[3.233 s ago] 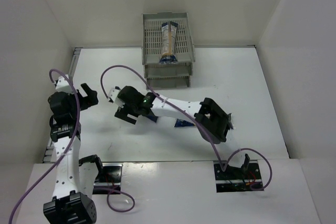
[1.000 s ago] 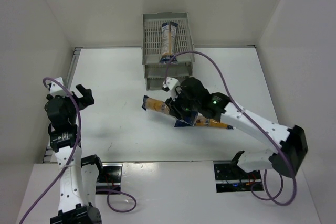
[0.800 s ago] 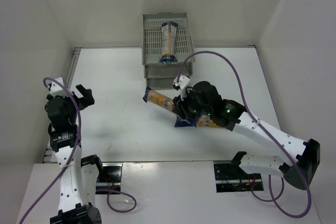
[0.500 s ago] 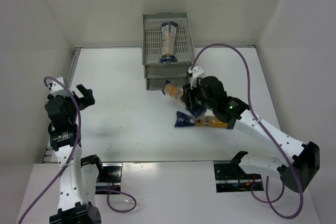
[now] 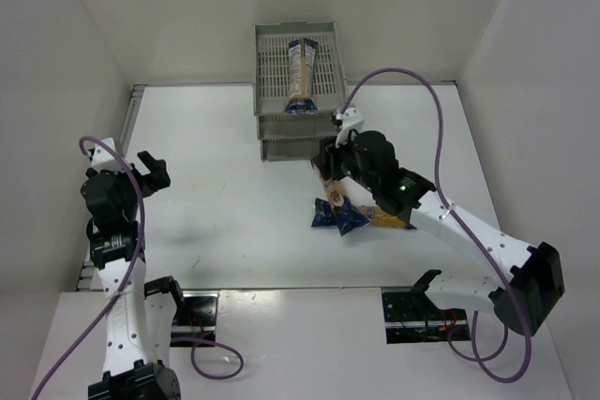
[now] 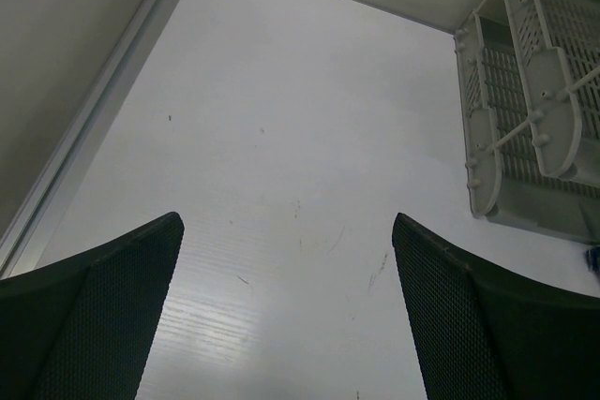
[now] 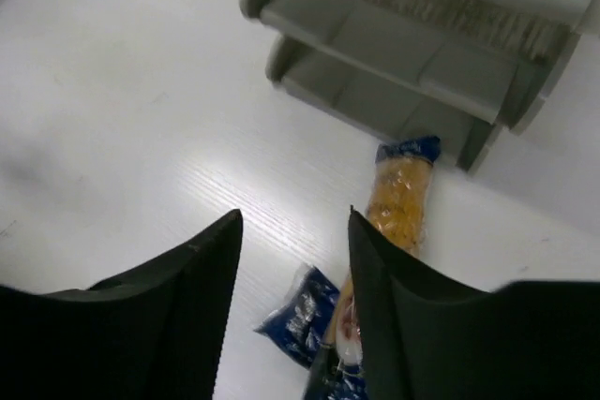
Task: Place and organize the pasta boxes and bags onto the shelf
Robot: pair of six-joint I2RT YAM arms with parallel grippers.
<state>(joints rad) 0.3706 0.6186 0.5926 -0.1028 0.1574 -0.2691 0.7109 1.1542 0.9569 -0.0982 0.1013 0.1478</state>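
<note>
Grey plastic shelf (image 5: 272,61) stands at the far side of the table (image 5: 206,138), with the top pack (image 5: 302,72) lying front to back in its uppermost tray. On the table just before the bottom tier lies the second pack (image 7: 401,199), slanted, its far blue end near the tray lip and its near end in plain view. Beside it, partly under the right arm, lies the third pack (image 5: 386,219). Their near blue ends meet or overlap; the second pack's is uppermost. The right gripper (image 7: 294,222) hovers over this pair with jaws spread and the second pack's near end seen between them, but it grips nothing. The left gripper (image 6: 288,222) hangs at the left side, jaws wide, likewise empty. Two packs remain to be shelved. Risks, as judged: closing where the ends overlap could lift or drag both packs. A grip near one end would let the limp pack droop and catch on a tray lip. Slick film may slip from the pads during the lift.
</note>
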